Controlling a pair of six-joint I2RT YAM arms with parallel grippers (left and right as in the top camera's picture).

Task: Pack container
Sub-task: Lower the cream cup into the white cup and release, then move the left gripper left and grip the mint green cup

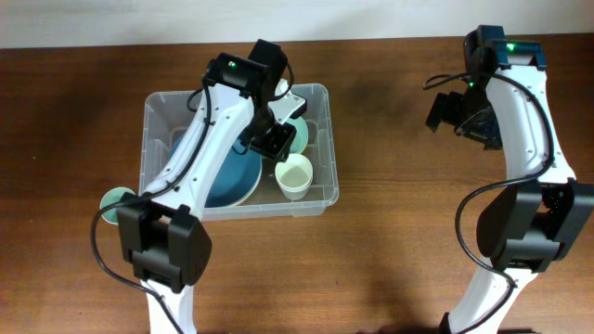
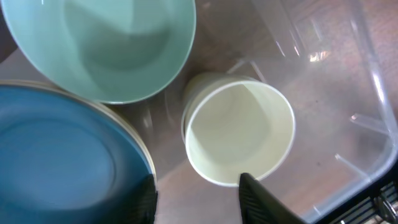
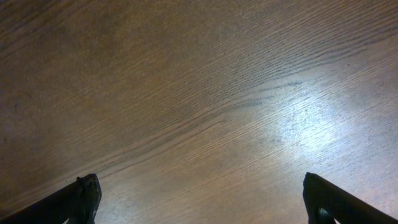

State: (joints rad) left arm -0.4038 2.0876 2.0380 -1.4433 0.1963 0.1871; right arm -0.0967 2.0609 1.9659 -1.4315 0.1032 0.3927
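Dark wood table [image 1: 390, 278], pale wall [image 1: 93, 19]

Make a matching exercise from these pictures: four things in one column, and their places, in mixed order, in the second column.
1. blue plate
2. cream cup
3. green bowl
4. right gripper

A. open, over the bare table
B. far right corner of the container
C. left half of the container
D. near right corner of the container

Pairs: 1-C, 2-D, 3-B, 4-A
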